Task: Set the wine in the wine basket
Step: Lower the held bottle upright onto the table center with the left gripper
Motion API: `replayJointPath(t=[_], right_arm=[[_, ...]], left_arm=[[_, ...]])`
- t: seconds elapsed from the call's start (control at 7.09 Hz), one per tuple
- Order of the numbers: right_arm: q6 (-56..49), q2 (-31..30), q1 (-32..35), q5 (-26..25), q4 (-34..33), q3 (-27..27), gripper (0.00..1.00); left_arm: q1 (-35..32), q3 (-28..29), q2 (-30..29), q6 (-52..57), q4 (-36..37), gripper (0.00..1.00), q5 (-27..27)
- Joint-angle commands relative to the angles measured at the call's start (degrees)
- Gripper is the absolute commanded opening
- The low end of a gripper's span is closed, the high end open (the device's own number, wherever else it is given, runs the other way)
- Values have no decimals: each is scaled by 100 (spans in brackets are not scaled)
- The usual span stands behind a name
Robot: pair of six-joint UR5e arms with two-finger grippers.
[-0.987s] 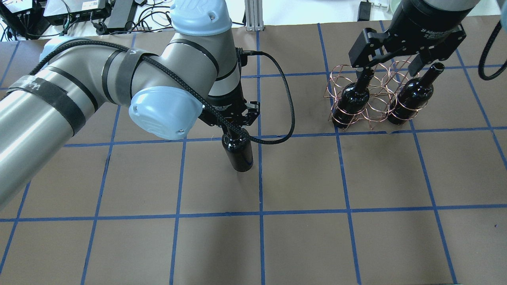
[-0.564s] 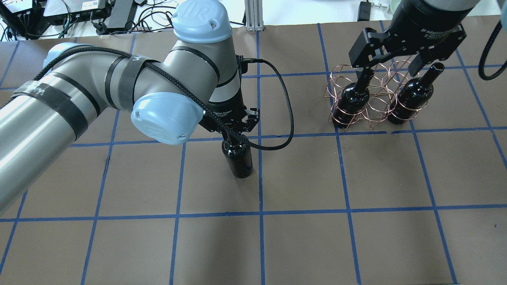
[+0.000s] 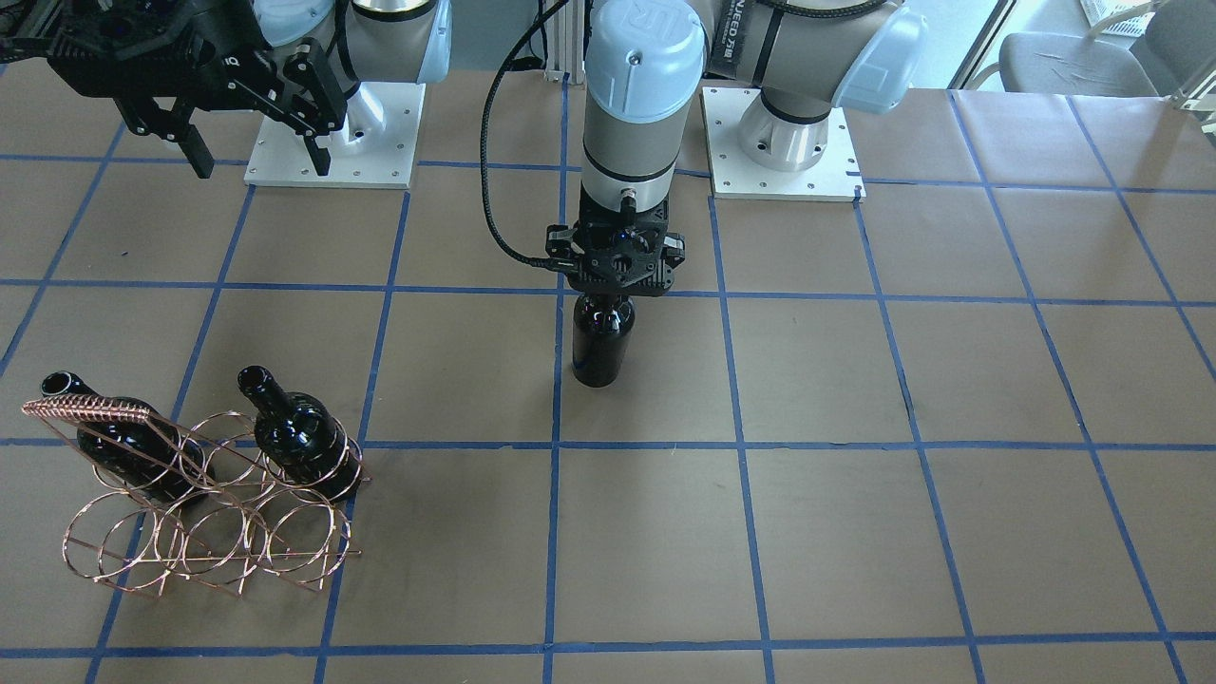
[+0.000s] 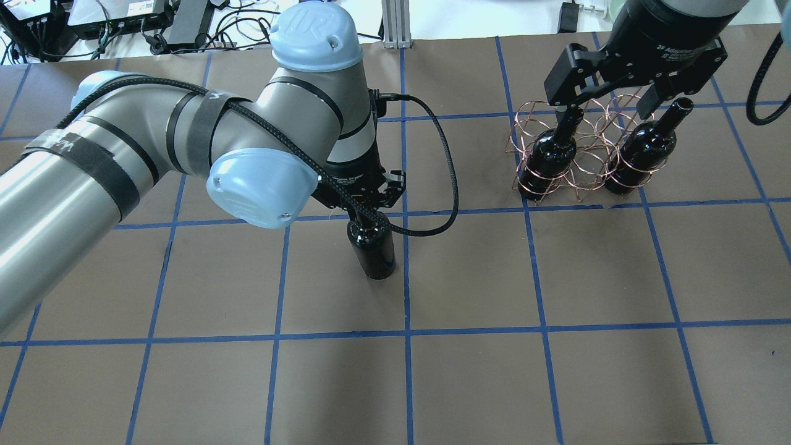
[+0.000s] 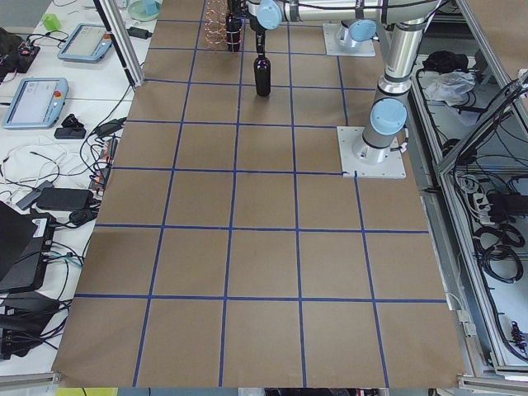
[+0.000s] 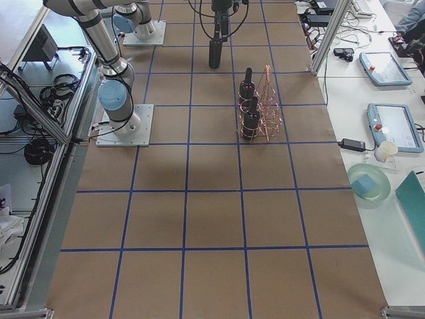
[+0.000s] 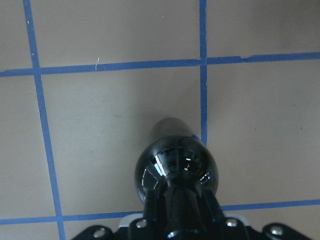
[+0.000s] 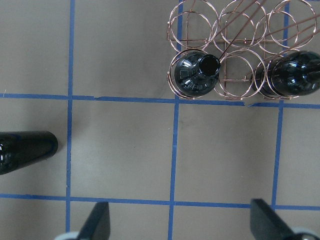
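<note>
A glossy black wine bottle (image 4: 374, 250) stands upright near the table's middle; it also shows in the front view (image 3: 601, 344) and the left wrist view (image 7: 176, 167). My left gripper (image 4: 366, 216) is shut on its neck from above. I cannot tell whether its base touches the table. The copper wire wine basket (image 4: 590, 156) stands at the far right with two more black bottles (image 4: 553, 154) (image 4: 646, 148) in its outer rings; the ring between them is empty. My right gripper (image 4: 612, 105) hangs open and empty above the basket.
The table (image 4: 482, 371) is brown paper with a blue tape grid. The arms' white base plates (image 3: 332, 133) sit at the robot's side. Cables and electronics (image 4: 123, 25) lie beyond the far edge.
My left arm has shifted a little with the bottle in its grip; the bottle sits slightly nearer the camera. The right arm, the basket and its two bottles have not moved.
</note>
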Motion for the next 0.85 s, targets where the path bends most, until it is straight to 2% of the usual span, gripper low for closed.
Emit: replayJointPath(t=[0.0,0.14,0.28,0.56,0.71], right_arm=[[-1,0,0,0,0,4,100],[7,0,0,0,0,4,100],[-1,0,0,0,0,-5,100],[-10,0,-9,-26,0,-5,100],[-10,0,-9,-18,-9,-5,100]], left_arm=[[0,0,-16,-1,11,39,-18],[0,0,-25,25,3,73,-96],[9,78,1,77,11,100,-105],[18,192,45,78,11,100,-71],[113,489,89,95,-58,100,-36]])
